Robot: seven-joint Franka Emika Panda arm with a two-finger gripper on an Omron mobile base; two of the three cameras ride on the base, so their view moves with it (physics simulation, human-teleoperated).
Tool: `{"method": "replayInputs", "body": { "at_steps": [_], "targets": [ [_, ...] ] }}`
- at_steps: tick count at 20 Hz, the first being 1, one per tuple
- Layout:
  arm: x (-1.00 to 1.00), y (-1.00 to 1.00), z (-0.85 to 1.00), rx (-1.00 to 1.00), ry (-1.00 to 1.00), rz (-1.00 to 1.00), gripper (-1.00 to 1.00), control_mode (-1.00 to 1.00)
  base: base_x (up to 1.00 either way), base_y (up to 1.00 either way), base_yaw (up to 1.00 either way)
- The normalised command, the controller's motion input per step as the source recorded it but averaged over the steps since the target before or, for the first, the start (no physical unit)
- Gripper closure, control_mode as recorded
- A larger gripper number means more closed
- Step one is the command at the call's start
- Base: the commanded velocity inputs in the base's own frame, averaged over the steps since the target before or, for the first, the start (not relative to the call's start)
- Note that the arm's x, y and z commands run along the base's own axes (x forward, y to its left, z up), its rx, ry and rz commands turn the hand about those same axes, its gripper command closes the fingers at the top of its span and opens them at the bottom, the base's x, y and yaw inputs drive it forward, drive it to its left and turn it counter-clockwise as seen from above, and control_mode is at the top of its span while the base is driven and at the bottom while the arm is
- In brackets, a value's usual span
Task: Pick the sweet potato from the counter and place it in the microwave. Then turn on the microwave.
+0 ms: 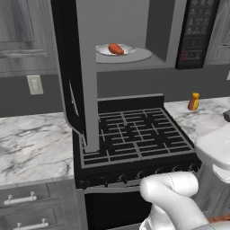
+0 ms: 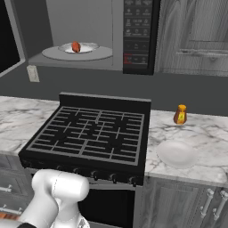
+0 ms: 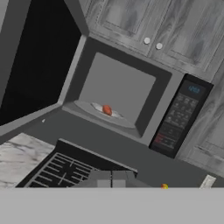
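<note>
We see the pincer point(image 3: 112, 178) at the bottom of the hand view, its two grey finger tips drawn together with no gap, shut on nothing. It hangs well back from the large grey-framed microwave point(image 3: 131, 105), with open air between them. Ahead of the pincer and above it, the small oblong orange-red sweet potato point(image 3: 106, 110) lies on the white round plate point(image 3: 114, 114) inside the microwave cavity, well apart from the finger tips.

From the left base view we see the sweet potato point(image 1: 116, 49) sitting near the middle of that plate point(image 1: 127, 47), with bare grey cavity floor around it. The black glass microwave door point(image 1: 74, 72) stands swung wide open to the left of the cavity, its lower edge hanging down over the black grated stovetop point(image 1: 134, 134). The dark button panel point(image 1: 196, 31) closes the cavity's right side.

Below the microwave, the white marble-look counter point(image 2: 196, 133) runs on both sides of the stovetop. On its right part stand an orange bottle with a yellow label point(image 2: 180, 114) and a flat white dish point(image 2: 177, 154), near the counter's front edge.
</note>
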Motion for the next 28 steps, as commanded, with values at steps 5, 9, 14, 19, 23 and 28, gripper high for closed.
{"method": "replayInputs", "body": {
  "at_steps": [5,9,14,19,23,28],
  "targets": [
    [-0.24,0.15,0.01,-0.05,-0.11,0.00,1.00,-1.00,0.00,0.00,0.00],
    [-0.23,0.15,0.10,0.00,-0.07,0.00,1.00,-1.00,0.00,0.00,0.00],
    [-0.08,0.11,0.11,0.00,-0.02,-0.04,1.00,-1.00,0.00,0.00,0.00],
    [-0.08,0.06,0.09,0.02,-0.02,-0.06,1.00,-1.00,0.00,0.00,0.00],
    [-0.14,0.06,0.03,0.03,-0.04,-0.07,1.00,-1.00,0.00,0.00,0.00],
    [-0.17,0.07,0.00,0.03,-0.05,-0.08,1.00,-1.00,0.00,0.00,0.00]
  ]
}}
